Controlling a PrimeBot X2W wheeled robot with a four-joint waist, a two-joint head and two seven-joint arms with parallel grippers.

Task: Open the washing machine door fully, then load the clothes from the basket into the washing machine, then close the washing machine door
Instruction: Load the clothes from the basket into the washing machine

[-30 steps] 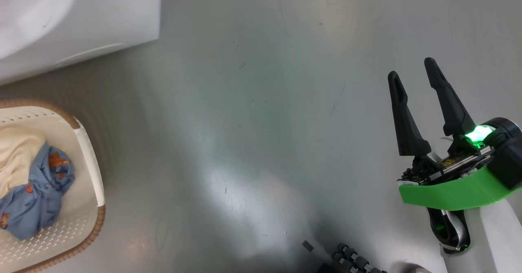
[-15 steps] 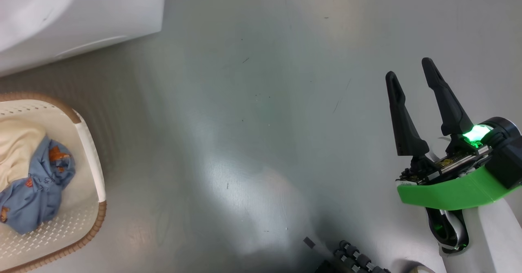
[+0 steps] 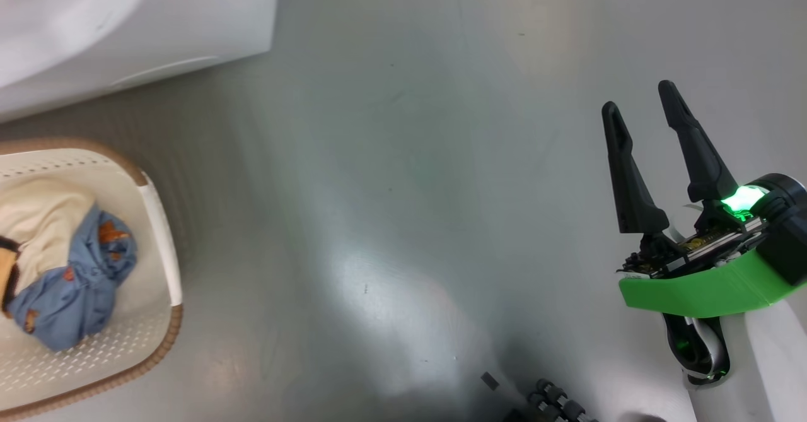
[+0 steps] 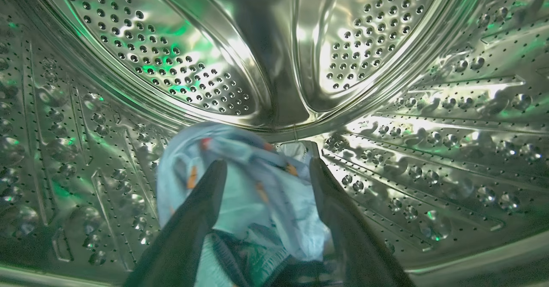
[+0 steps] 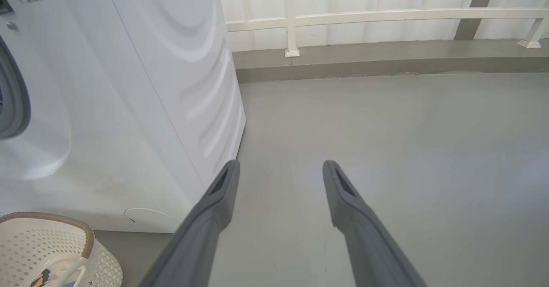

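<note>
Inside the steel drum (image 4: 429,119) of the washing machine (image 3: 157,24), the left gripper (image 4: 266,163) stands wide open. A light blue garment (image 4: 244,201) is bunched loose between its fingers, low against the curved wall; whether it touches them I cannot tell. The basket (image 3: 161,220) sits at the head view's left edge, near the machine, with more clothes (image 3: 69,296) inside. Bare grey floor (image 3: 410,157) runs rightward to the right gripper (image 3: 638,97), spread wide and empty.

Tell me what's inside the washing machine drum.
Light blue printed clothes are in the steel drum, between the left gripper's spread fingers. The drum floor beneath them is covered.
</note>
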